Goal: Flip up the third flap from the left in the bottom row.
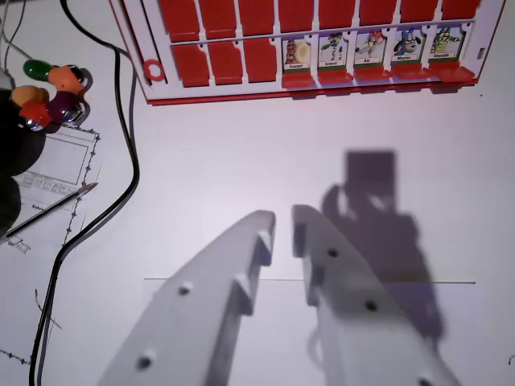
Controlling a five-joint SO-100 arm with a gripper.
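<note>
The flap (259, 59) in question, third from the wrist view's left in the bottom row, lies flat and red on the board (322, 90). The board occupies the top of the view, on the white table (241, 161). In the bottom row, three flaps at the left lie down; five flaps (370, 50) to their right stand up, each showing a cartoon character card. The upper row shows only red flaps, all down.

The gripper (283, 229) hangs low in the view, well apart from the board, jaws nearly together with a narrow gap and holding nothing. Its shadow (378, 233) falls on the table to its right.

At the left edge: black cable (129, 129), coloured beads (50, 95), printed paper (64, 165), and a pencil (52, 207).
</note>
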